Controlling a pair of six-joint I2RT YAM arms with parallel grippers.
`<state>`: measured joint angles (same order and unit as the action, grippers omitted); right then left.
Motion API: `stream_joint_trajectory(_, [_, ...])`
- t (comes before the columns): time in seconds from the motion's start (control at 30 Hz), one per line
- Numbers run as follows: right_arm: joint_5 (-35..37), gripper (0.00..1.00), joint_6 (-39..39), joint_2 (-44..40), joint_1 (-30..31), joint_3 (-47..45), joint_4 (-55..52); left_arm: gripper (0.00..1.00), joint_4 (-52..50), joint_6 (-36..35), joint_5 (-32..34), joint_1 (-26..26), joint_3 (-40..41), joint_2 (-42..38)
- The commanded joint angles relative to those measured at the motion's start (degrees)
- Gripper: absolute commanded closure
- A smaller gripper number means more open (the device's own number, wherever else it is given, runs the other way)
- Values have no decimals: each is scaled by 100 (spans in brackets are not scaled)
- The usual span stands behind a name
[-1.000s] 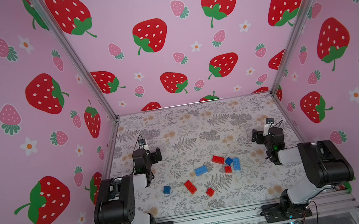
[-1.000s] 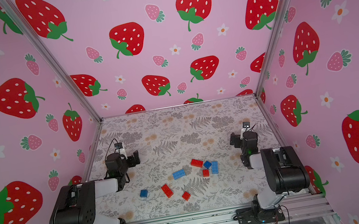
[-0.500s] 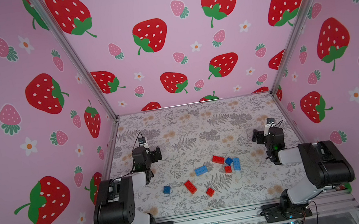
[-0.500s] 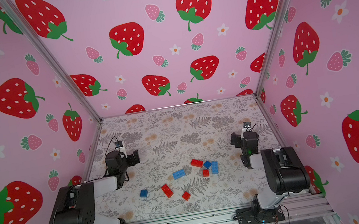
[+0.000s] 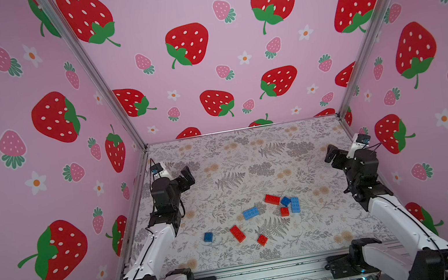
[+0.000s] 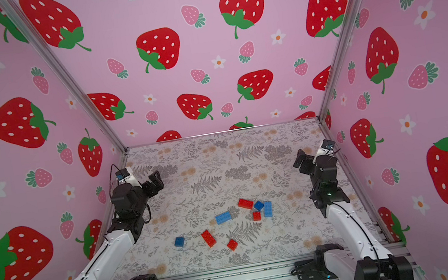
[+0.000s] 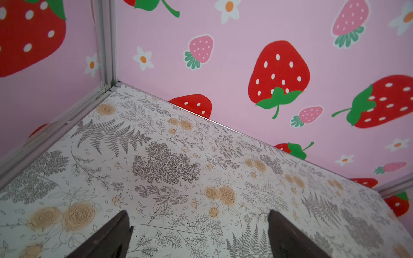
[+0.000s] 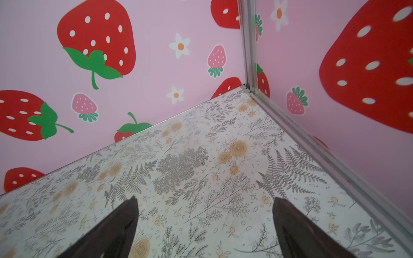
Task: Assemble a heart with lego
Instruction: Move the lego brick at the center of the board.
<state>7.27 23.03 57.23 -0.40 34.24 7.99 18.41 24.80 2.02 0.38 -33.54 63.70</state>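
Left gripper (image 5: 187,177) is hovering by the left edge of the table (image 5: 248,149), jaws spread wide, gripping nothing. The left wrist view is showing only floral tabletop between its fingers (image 7: 116,234). Right gripper (image 5: 329,156) is hovering by the right edge, likewise released and empty. The lego bricks (image 5: 250,213), four red and four blue, are lying loose on the table's front half. Four are crowding together right of centre. The other four are lying scattered leftward and toward the front edge.
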Motion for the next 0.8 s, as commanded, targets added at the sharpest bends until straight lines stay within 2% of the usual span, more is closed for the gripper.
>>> stream_joint_trajectory(0.0, [-569, 1, 633, 129, -14, 329, -2264, 1, -579, 999, 94, 24, -85, -69])
stream_joint_trajectory(0.17, [-795, 1, 942, 164, 351, 808, -3761, 1, -1718, 1083, -637, -173, -408, -178])
stream_joint_trajectory(0.3, [-740, 0, 1068, 348, 1252, 1201, -4836, 1, -2734, 866, -65, -1172, -632, -498])
stream_joint_trajectory(0.43, [-196, 4, 1379, 684, 2429, 1541, -5699, 1, -3366, 861, 101, -2117, -725, -636])
stream_joint_trajectory(0.57, [-236, 15, 1732, 964, 3164, 1496, -5811, 1, -3756, 785, 266, -2800, -830, -626])
stream_joint_trajectory(0.77, [-196, 31, 2179, 1938, 4013, 1823, -5405, 1, -3722, 923, -95, -2916, -813, -466])
